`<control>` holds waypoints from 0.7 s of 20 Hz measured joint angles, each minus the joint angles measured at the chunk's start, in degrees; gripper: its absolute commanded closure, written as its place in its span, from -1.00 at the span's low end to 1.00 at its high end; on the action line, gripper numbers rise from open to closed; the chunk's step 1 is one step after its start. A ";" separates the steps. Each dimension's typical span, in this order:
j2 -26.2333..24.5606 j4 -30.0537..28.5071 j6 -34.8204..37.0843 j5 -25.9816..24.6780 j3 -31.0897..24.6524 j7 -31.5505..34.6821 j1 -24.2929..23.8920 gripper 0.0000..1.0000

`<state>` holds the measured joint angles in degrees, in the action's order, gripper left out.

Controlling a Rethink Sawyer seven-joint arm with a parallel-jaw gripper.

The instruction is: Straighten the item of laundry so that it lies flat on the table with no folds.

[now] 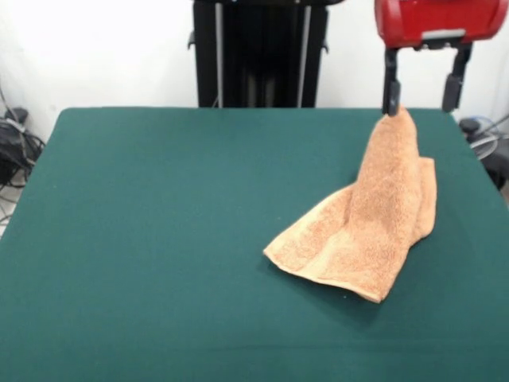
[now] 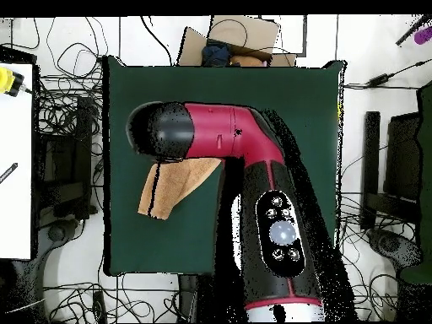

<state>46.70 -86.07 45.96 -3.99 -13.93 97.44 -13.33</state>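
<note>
The pincer (image 1: 422,94) is hanging at about one o'clock over the table (image 1: 143,239), its two dark fingers (image 1: 390,89) standing wide apart, with the towel (image 1: 367,231) rising in a peak to the tip of one finger; whether that finger is gripping the cloth cannot be told. The rest of the towel is draping down and lying folded on the table toward four o'clock, and no container is holding it.
</note>
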 measured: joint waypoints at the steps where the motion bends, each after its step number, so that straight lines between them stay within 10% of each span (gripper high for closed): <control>1: -0.42 0.79 -0.12 0.00 -0.17 0.00 -0.14 -1.00; 14: -7.34 6.51 -0.24 -4.18 -2.39 0.00 -3.17 -1.00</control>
<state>39.36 -79.56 45.72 -8.17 -16.32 97.44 -16.49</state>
